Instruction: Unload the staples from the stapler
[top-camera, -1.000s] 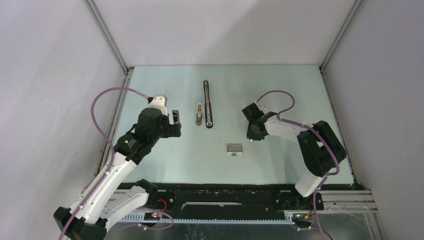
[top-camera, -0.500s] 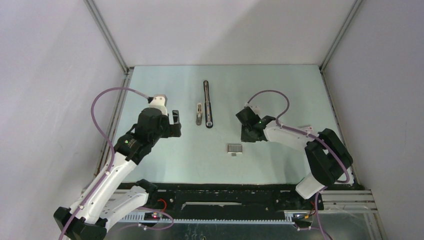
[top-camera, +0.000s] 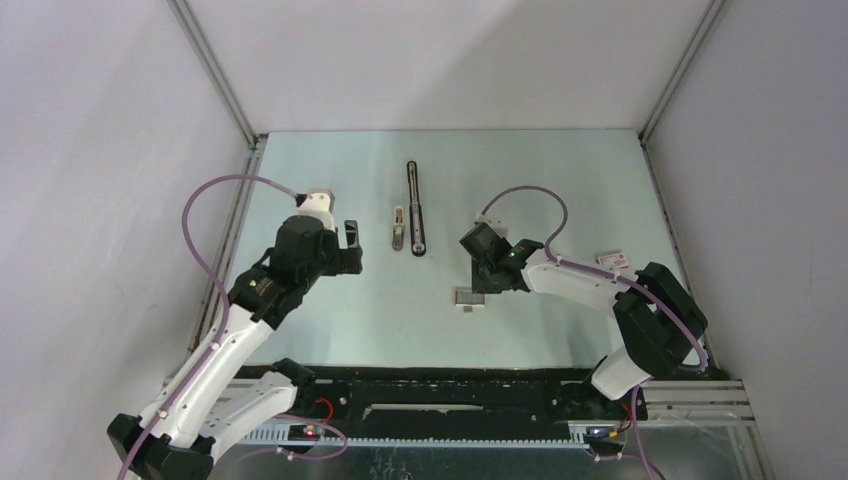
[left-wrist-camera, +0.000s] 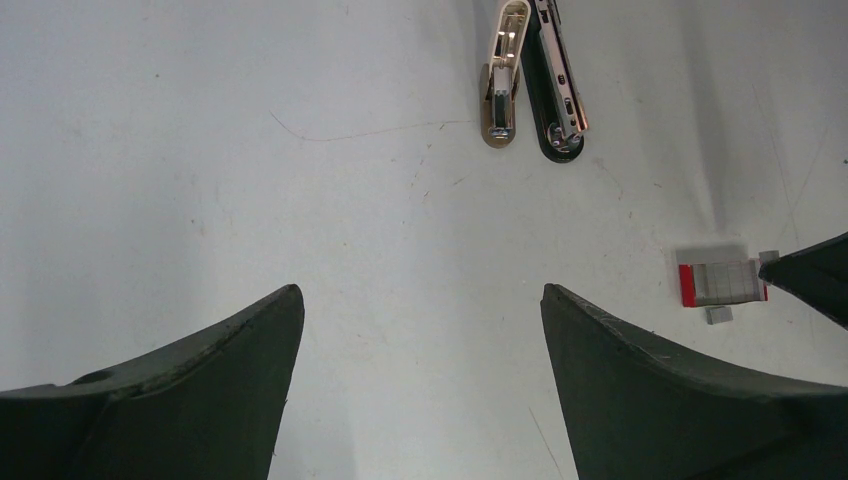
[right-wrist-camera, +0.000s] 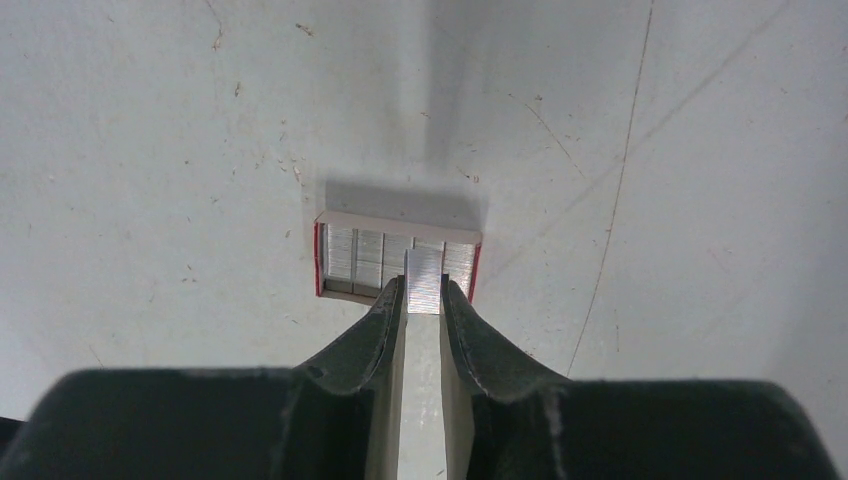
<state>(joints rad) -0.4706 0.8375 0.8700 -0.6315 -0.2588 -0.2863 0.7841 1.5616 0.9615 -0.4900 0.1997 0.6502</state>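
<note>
Clamping staples, right gripper hovers at box edge.

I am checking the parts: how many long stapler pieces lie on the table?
2. The black stapler lies at the middle rear; the shorter silvery-beige piece lies just beside its near end, on the left. None seems hidden.

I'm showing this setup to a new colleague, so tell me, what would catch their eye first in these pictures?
Most striking is the right gripper pinching a silvery strip of staples at the open red-and-white staple box near the middle of the table. Farther back lies the long black stapler, with a silvery-beige piece beside it. The left gripper hovers wide open on the left, holding nothing.
</note>
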